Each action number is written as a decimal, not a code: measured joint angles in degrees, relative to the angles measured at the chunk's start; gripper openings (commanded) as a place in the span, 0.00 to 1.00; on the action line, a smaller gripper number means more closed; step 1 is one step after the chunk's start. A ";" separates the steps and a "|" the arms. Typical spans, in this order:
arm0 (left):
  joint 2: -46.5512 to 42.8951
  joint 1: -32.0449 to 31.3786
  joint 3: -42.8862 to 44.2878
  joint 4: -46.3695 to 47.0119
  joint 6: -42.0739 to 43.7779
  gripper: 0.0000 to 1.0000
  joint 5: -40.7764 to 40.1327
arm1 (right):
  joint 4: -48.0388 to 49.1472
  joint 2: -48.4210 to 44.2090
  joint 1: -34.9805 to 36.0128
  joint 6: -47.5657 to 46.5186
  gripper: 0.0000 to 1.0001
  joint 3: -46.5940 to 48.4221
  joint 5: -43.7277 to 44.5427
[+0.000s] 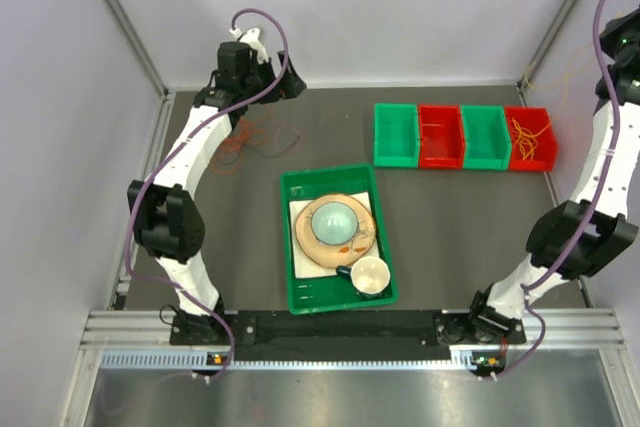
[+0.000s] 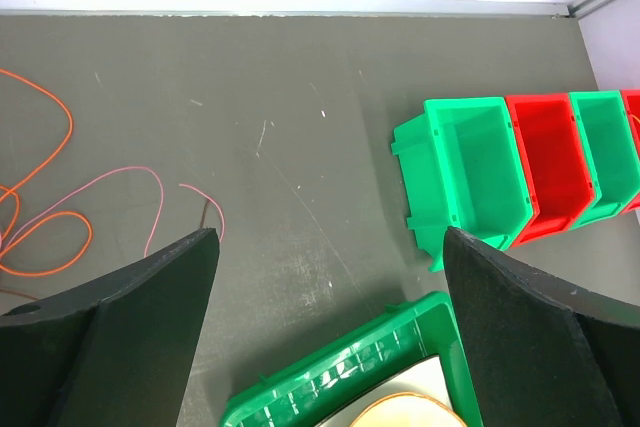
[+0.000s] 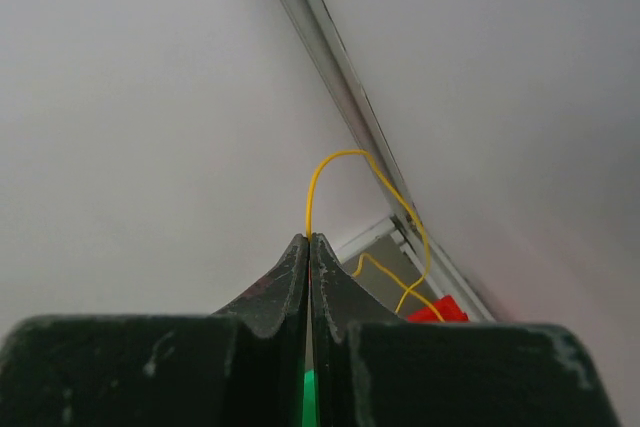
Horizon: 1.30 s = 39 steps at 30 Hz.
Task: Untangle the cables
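Right wrist view: a yellow cable [image 3: 312, 187] is pinched at the very tip of my right tool [image 3: 309, 245]. Its fingers are clenched on the strand, which arches up against the wall and trails back down past them.

Top external view: the rest of the yellow bundle [image 1: 528, 139] lies heaped in the red bin [image 1: 531, 111], last in the row of four at far right. I judge this one strand to be already free of the other cables.

Left wrist view: a tangle, made of an orange cable [image 2: 70, 122] and a pink cable [image 2: 125, 169], lies loose and overlapping on the surface [image 2: 300, 97] at far left. My left tool [image 2: 330, 247] hangs above the surface, released, with its fingers wide apart and grasping nothing. The tangle sits off to its left.

The green bin [image 2: 470, 187] nearest that tool shows no cable, and I cannot tell about the middle two. A tray [image 1: 287, 247] of crockery sits mid-surface and takes no part in the task.

Progress, as I judge it, is early. One strand is lifted, the yellow bundle is mostly in the red bin, and the orange and pink tangle is untouched.
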 measured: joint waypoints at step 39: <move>0.02 -0.52 -1.25 0.07 0.00 0.99 1.60 | 9.79 -10.12 4.13 0.42 0.00 -36.24 3.82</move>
